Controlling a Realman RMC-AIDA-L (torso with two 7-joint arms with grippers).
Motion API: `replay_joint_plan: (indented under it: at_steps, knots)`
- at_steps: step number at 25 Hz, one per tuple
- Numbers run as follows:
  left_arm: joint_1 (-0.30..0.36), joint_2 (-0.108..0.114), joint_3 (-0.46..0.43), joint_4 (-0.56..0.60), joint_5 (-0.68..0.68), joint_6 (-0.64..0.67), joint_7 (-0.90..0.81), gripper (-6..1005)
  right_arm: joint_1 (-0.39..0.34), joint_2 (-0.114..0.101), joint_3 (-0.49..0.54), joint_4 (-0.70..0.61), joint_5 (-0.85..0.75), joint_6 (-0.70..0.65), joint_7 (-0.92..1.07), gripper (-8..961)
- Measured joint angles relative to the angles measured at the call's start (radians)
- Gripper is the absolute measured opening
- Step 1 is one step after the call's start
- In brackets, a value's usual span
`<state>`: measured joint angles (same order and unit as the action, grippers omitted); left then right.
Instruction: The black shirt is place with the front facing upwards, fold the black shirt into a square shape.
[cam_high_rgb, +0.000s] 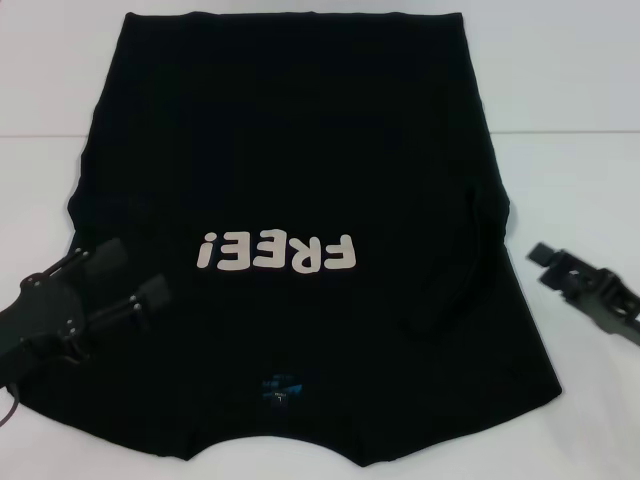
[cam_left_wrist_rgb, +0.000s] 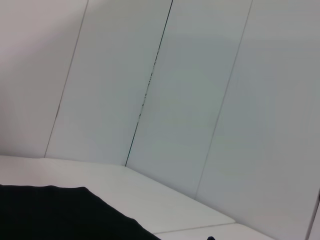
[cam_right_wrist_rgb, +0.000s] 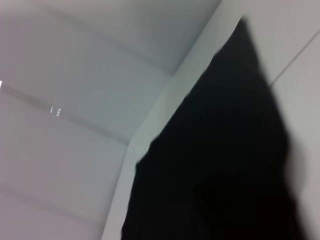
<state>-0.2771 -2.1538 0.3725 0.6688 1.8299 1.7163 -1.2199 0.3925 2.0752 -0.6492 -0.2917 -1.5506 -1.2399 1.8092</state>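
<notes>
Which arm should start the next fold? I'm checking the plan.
Probably the left. The left gripper, open, sits over the black shirt's near-left edge, whereas the right gripper is above the table, off the cloth.

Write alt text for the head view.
A black shirt lies front-up on a white table, its white "FREE!" lettering upside down and its right sleeve already folded inward. The left claw hovers open over its left edge; the right claw is beside it above the table.
</notes>
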Motion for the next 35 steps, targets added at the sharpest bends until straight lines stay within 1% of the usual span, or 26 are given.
replay_joint_plan:
  at_steps: [3, 12, 18, 22, 25, 27, 29, 32, 35]
  knots:
    - [0.003, -0.004, 0.000, 0.000, -0.001, 0.000, 0.001, 908, 0.035, 0.010, -0.001, 0.006, -0.053, 0.009, -0.002, 678]
    - [0.011, -0.006, 0.000, 0.000, -0.003, 0.002, 0.002, 907, 0.153, 0.017, -0.031, 0.074, -0.086, 0.117, -0.002, 683]
    - [0.009, -0.005, 0.000, 0.000, -0.003, 0.002, 0.003, 907, 0.231, 0.022, -0.032, 0.100, -0.079, 0.125, -0.028, 681]
    - [0.009, -0.003, 0.000, 0.000, -0.003, 0.002, 0.002, 908, 0.258, 0.023, -0.031, 0.101, -0.078, 0.104, -0.039, 679]
    - [0.009, -0.003, 0.000, 0.000, -0.004, 0.002, -0.011, 908, 0.252, 0.023, -0.033, 0.099, -0.078, 0.036, -0.094, 678]
    - [0.010, 0.000, -0.002, 0.001, -0.011, 0.003, -0.052, 908, 0.228, 0.019, -0.033, 0.085, -0.080, -0.060, -0.187, 677]
    - [0.010, 0.007, -0.003, 0.006, -0.014, 0.014, -0.102, 908, 0.208, 0.016, -0.041, 0.065, -0.088, -0.127, -0.263, 676]
    - [0.011, 0.030, -0.004, 0.025, -0.003, 0.050, -0.217, 908, 0.163, 0.015, -0.076, 0.008, -0.126, -0.251, -0.458, 680]
    - [0.012, 0.057, -0.020, 0.068, 0.039, 0.087, -0.364, 908, 0.116, 0.015, -0.095, -0.024, -0.148, -0.331, -0.686, 686]
